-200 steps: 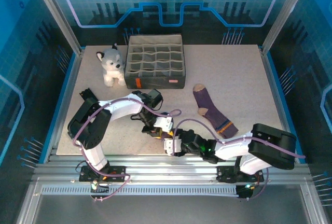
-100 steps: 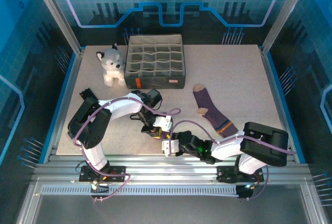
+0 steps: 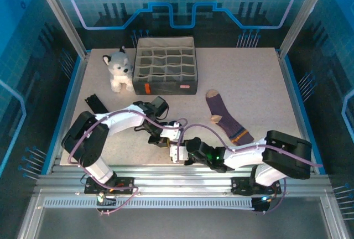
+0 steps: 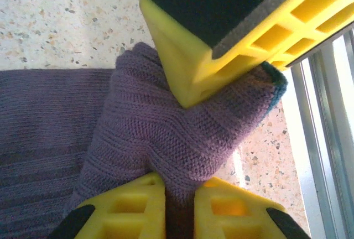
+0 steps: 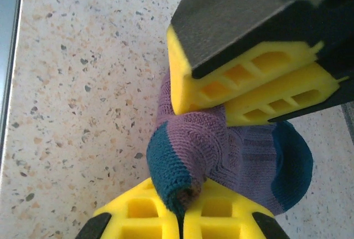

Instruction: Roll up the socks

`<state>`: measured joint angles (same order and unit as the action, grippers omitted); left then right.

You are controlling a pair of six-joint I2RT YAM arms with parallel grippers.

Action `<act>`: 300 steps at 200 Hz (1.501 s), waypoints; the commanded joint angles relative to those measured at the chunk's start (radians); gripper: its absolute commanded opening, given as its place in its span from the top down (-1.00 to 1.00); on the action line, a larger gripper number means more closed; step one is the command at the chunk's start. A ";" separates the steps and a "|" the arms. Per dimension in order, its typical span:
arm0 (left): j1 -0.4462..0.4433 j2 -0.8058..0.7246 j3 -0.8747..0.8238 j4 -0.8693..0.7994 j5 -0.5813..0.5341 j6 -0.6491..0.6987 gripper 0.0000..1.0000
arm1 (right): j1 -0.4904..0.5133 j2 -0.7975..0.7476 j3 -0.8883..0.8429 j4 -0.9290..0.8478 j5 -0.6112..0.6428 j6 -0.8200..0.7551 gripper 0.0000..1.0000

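- The left gripper (image 4: 180, 182) grasps the navy-toe sock (image 4: 155, 123). A fold of purple knit is pinched in the narrow gap between its yellow fingers (image 4: 138, 206).
- The right gripper (image 5: 180, 192) is clenched on the same sock, its jaws nipping another dark blue part.
- The two grippers stand tip to tip, nearly touching, with the bunched sock between them.
- In the top view they meet low over the table (image 3: 249, 78), near its front edge and about mid-width.
- Behind the pinched fold, the rest of that sock lies flat on the speckled top.
- The tan-toe sock (image 3: 225, 118) lies flat to the right, apart from both grippers, with its toe toward the back.
- The husky (image 3: 118, 70) sits at the back left, just beside the grey divider box (image 3: 166, 88).
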<state>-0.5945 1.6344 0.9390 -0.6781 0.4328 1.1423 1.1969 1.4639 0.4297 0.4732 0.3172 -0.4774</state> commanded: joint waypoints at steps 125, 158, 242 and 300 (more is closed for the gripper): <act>0.064 -0.153 -0.104 0.143 0.047 -0.068 0.46 | -0.073 -0.030 0.094 -0.308 -0.279 0.301 1.00; 0.085 -0.212 -0.152 0.177 0.044 -0.086 0.46 | -0.105 -0.031 0.086 -0.295 -0.336 0.329 1.00; 0.040 -0.407 -0.320 0.353 -0.074 -0.049 0.16 | -0.180 -0.025 0.090 -0.305 -0.469 0.351 1.00; -0.055 -0.431 -0.389 0.466 -0.190 0.036 0.05 | -0.195 -0.027 0.092 -0.311 -0.477 0.352 1.00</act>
<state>-0.5961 1.2213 0.5961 -0.2897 0.3237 1.1080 1.0176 1.4368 0.5175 0.2161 -0.1204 -0.1413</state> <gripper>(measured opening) 0.474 0.057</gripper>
